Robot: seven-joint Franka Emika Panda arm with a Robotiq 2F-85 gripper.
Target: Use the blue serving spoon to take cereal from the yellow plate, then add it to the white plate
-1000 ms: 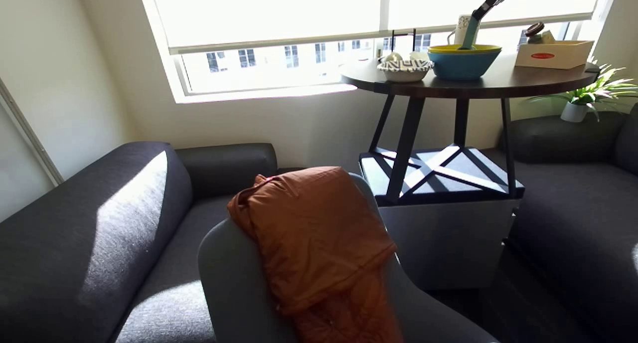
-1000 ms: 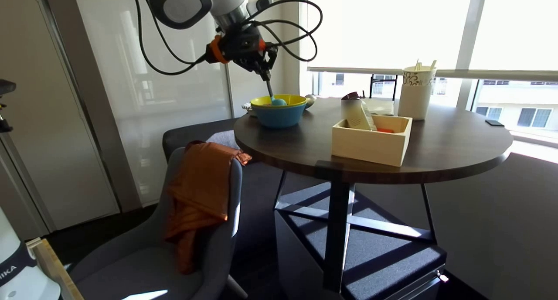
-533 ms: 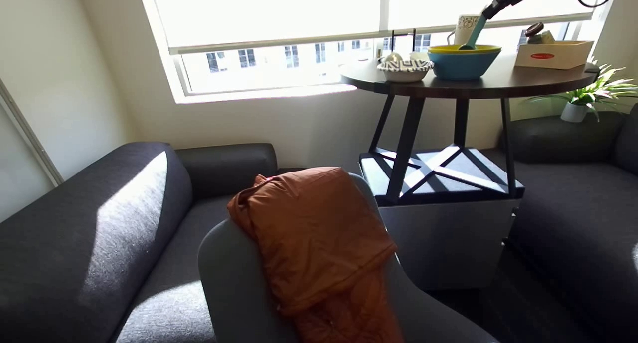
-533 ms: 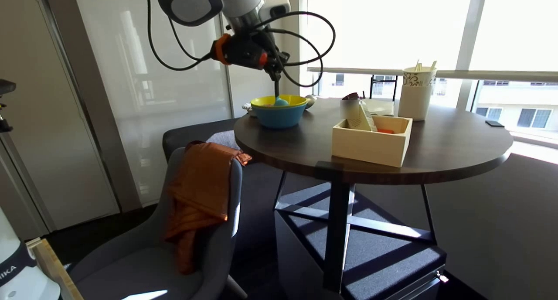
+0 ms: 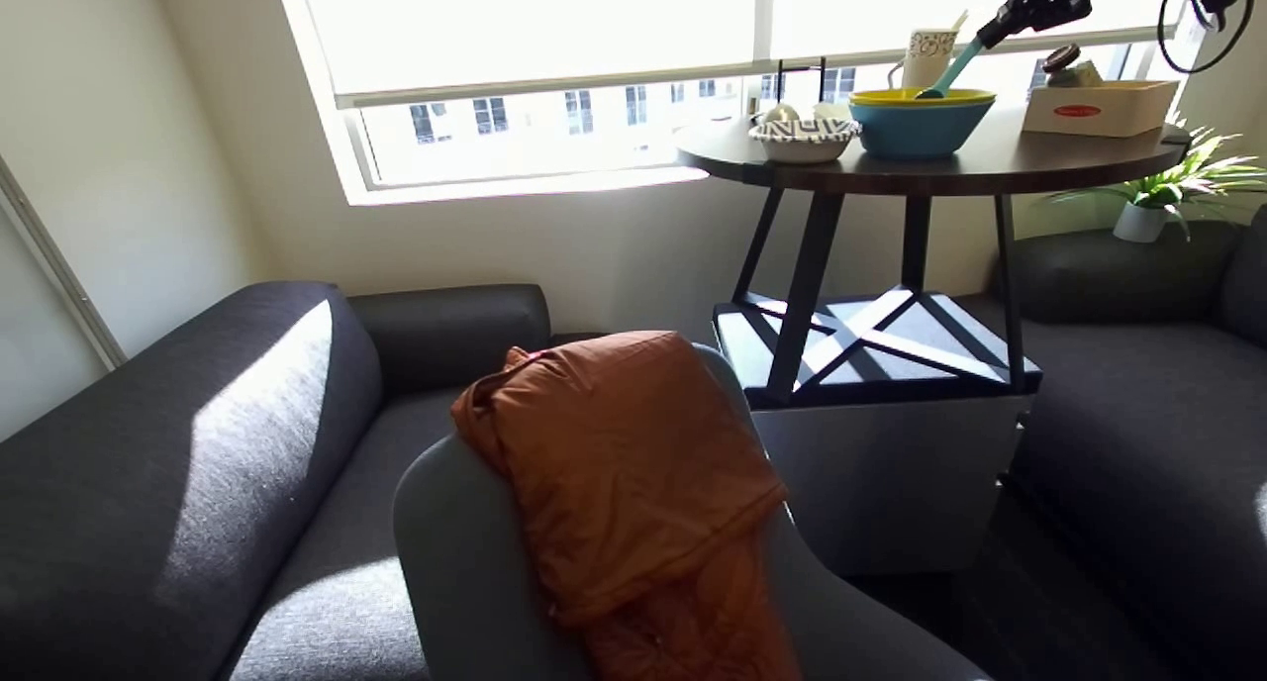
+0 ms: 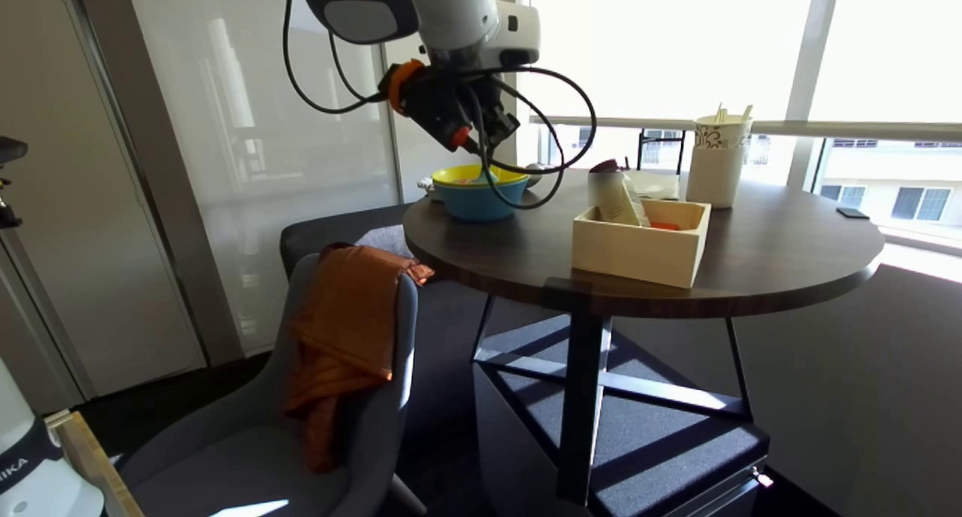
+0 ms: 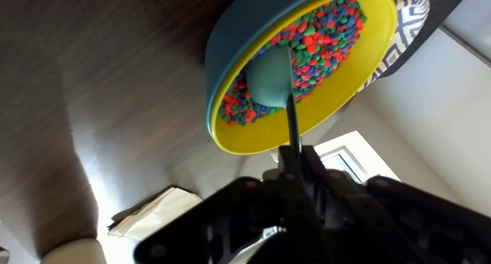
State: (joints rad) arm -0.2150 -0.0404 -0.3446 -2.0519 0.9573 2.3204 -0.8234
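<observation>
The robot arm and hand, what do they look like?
In an exterior view, the chunky white arm looks smooth and rounded, with a black-framed grey panel and thin, looping black cables. There's also an orange band and a small red patch. The angular black hand has slim fingers.

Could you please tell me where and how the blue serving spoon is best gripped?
I'd grip the blue serving spoon by its upper handle, from above, where the gripper has it: that slim part slants up above the rim of the yellow bowl; the head is down at the cereal.
</observation>
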